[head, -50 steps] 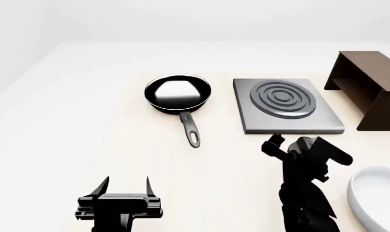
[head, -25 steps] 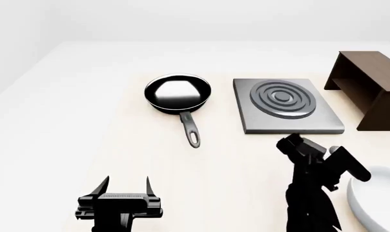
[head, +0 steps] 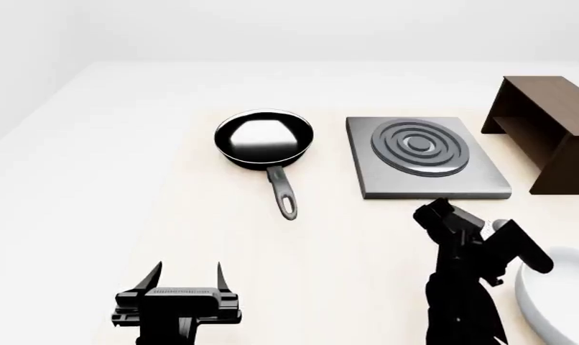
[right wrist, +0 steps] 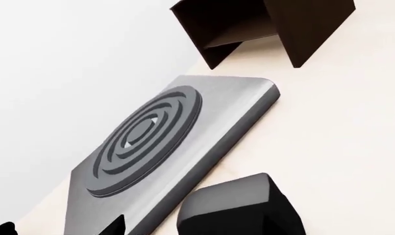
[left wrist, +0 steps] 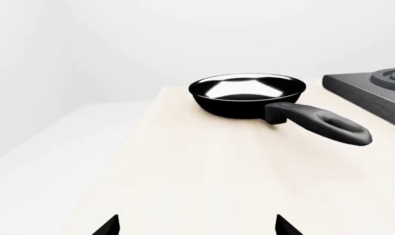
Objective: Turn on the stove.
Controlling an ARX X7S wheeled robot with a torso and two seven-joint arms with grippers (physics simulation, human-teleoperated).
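The stove [head: 426, 157] is a flat grey slab with a dark ring burner [head: 419, 146], right of centre on the table. In the right wrist view the stove [right wrist: 204, 132] fills the middle. A black rounded block [right wrist: 236, 208], apparently the knob, sits against its near edge, close to the camera. The knob is hidden behind my right arm in the head view. My right gripper [head: 476, 233] is open and tilted, just in front of the stove's near edge. One fingertip [right wrist: 112, 226] shows over the slab. My left gripper [head: 189, 277] is open and empty, low at the left.
A black frying pan [head: 266, 138] lies left of the stove, its handle pointing toward me; it also shows in the left wrist view [left wrist: 246, 95]. A dark brown wooden box [head: 548, 129] stands right of the stove. A white bowl [head: 558, 302] sits at the near right.
My right gripper has moved to the right and a little nearer, along the stove's near edge, mostly in the first half second. The left arm has not moved.
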